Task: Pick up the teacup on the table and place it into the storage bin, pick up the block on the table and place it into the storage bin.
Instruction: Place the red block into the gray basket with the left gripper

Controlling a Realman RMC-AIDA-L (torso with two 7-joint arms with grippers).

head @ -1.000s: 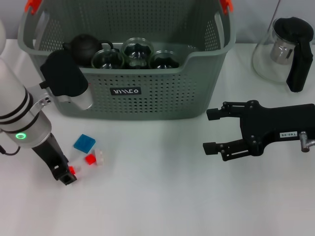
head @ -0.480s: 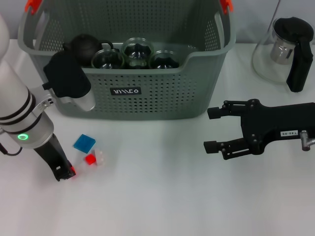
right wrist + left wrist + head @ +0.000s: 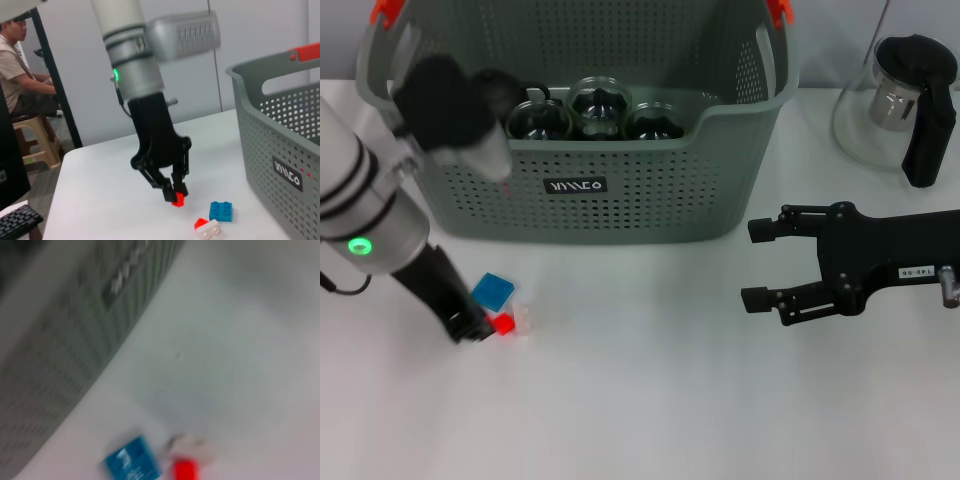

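Left gripper (image 3: 176,194) pinches a small red block (image 3: 177,200) low over the table (image 3: 650,400), in front of the storage bin (image 3: 620,200).

In the head view, the left arm reaches down at the lower left of the frame, its fingers clamped together on the red block, just beside a blue block, another red block and a white block (image 3: 510,322) lying on the table. The storage bin fills the upper middle and holds glass teacups (image 3: 600,105) and a dark teapot (image 3: 498,88). The right gripper (image 3: 756,264) hovers at the middle right with its fingers spread apart, holding nothing. A glass pitcher (image 3: 900,100) stands at the upper right.
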